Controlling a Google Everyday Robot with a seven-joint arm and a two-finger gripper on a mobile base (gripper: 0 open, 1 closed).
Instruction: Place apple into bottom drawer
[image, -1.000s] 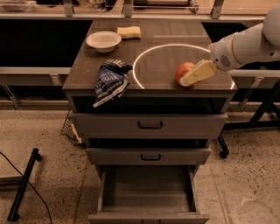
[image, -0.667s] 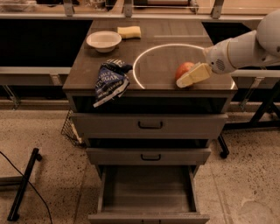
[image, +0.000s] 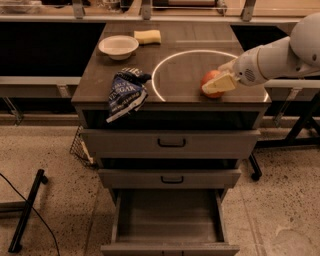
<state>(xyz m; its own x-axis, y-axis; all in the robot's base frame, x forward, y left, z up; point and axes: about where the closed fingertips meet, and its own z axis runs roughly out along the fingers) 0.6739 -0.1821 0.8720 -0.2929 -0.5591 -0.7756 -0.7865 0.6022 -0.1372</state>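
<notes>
The apple (image: 208, 77) is orange-red and rests on the cabinet top, at the right inside a white ring marking (image: 160, 75). My gripper (image: 216, 86) comes in from the right on a white arm (image: 272, 57) and sits against the apple's front right side, low over the top. The bottom drawer (image: 167, 222) is pulled open below the two shut drawers; its grey box holds nothing.
A white bowl (image: 118, 46) and a yellow sponge (image: 148, 36) sit at the back left of the top. A blue chip bag (image: 125, 92) hangs over the front left edge. The two upper drawers (image: 171, 143) have black handles. A black stand leg (image: 27, 212) lies on the floor at left.
My gripper has shifted slightly left and closer against the apple. The apple has stayed in the same place on the top.
</notes>
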